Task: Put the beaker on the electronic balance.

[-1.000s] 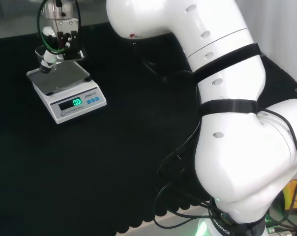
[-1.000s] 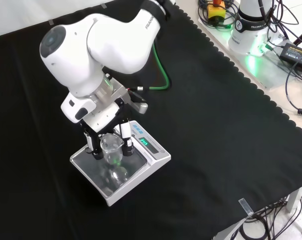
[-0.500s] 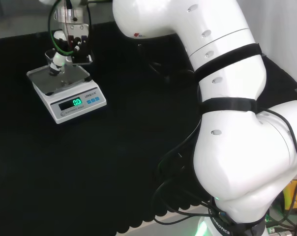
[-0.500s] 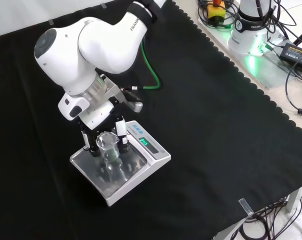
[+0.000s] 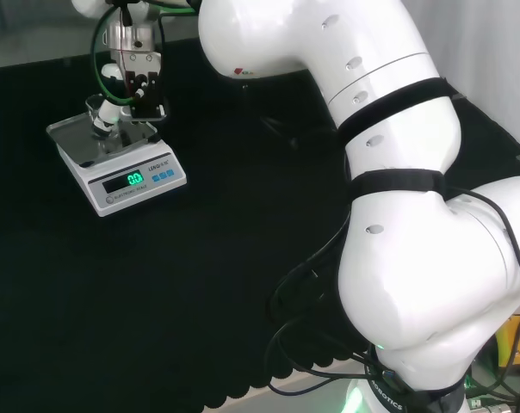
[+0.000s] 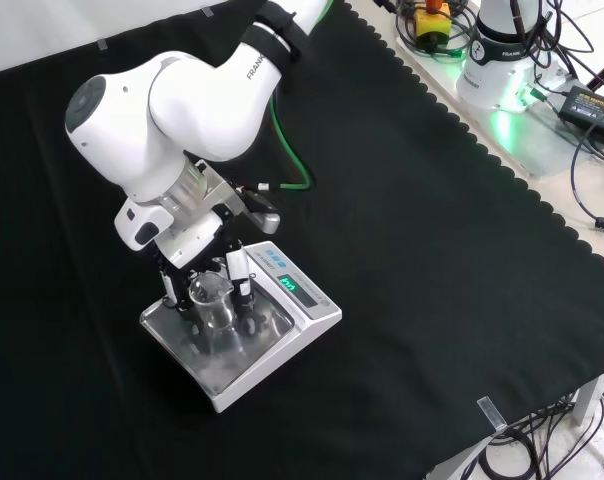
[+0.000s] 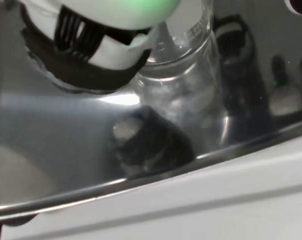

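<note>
The hand (image 6: 210,272) has its fingers curled round the beaker (image 6: 211,300), at the scale's (image 6: 282,335) pan, ten o'clock from the display. Placing step; next, I judge, let go and lift clear.

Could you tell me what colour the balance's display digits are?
Green, on the balance; the head view shows it best.

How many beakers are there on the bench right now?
1. The beaker is over the pan of the electronic balance, with the hand closed around it. Other clear ware could go unseen.
</note>
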`<move>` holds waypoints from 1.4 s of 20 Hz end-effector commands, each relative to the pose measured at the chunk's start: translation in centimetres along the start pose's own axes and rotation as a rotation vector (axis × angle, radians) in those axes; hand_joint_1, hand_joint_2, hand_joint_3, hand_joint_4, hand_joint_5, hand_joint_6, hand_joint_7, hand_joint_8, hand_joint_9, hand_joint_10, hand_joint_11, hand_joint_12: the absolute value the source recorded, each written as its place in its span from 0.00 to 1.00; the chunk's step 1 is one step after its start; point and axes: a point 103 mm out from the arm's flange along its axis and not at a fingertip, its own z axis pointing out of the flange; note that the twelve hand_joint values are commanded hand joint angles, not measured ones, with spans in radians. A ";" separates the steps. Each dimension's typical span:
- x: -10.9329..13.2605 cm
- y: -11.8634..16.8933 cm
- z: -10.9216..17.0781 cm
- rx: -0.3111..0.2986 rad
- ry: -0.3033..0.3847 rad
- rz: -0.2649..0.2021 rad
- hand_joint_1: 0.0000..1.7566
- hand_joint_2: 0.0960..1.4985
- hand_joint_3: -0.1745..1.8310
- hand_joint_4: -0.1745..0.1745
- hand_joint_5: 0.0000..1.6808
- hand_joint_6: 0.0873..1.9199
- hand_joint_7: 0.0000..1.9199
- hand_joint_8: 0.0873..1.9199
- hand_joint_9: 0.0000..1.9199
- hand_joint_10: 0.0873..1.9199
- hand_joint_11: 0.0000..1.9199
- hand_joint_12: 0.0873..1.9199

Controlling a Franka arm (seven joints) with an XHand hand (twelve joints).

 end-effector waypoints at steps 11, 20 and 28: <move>-1.2 -0.1 -0.4 0.138 0.042 0.010 0.68 0.43 0.31 0.08 0.70 0.16 0.71 0.14 0.92 0.00 0.83 0.34; -0.8 -2.8 -4.2 0.161 -0.037 -0.001 0.34 0.40 0.18 0.11 0.07 0.00 0.00 0.26 0.17 0.00 0.07 0.77; -3.2 -6.4 -7.6 0.176 0.087 -0.095 0.29 0.42 0.14 0.14 0.04 0.00 0.00 0.05 0.07 0.00 0.00 0.74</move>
